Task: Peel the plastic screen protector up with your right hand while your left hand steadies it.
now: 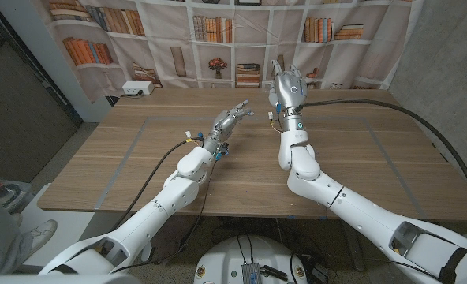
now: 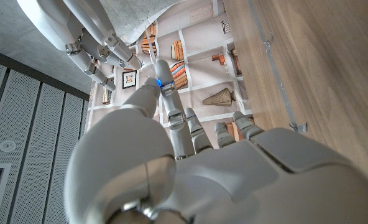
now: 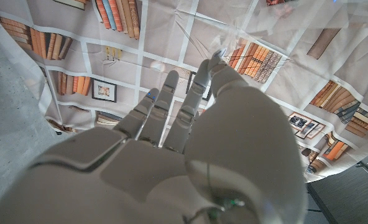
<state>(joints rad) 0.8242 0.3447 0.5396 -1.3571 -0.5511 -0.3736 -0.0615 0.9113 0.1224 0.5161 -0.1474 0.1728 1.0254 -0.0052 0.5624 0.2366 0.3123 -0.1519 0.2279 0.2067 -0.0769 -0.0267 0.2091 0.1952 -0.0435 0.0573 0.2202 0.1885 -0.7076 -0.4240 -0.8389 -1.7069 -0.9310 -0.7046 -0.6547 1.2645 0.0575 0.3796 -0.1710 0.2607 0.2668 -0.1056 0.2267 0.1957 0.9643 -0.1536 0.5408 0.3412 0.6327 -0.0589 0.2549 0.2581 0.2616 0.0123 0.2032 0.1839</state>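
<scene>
Head view: right hand raised above the wooden table, fingers up toward the bookshelf backdrop. Right wrist view: thumb and a fingertip pinch a thin clear plastic screen protector, barely visible against the backdrop. Left hand raised over table centre, fingers stretched forward and apart, holding nothing, clear of the film

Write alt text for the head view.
Two white robot arms reach over a wooden table: the left hand raised near the middle, the right hand raised, fingers pointing up. A bookshelf-print curtain hangs behind. Any clear film between the hands is too faint to make out.
</scene>
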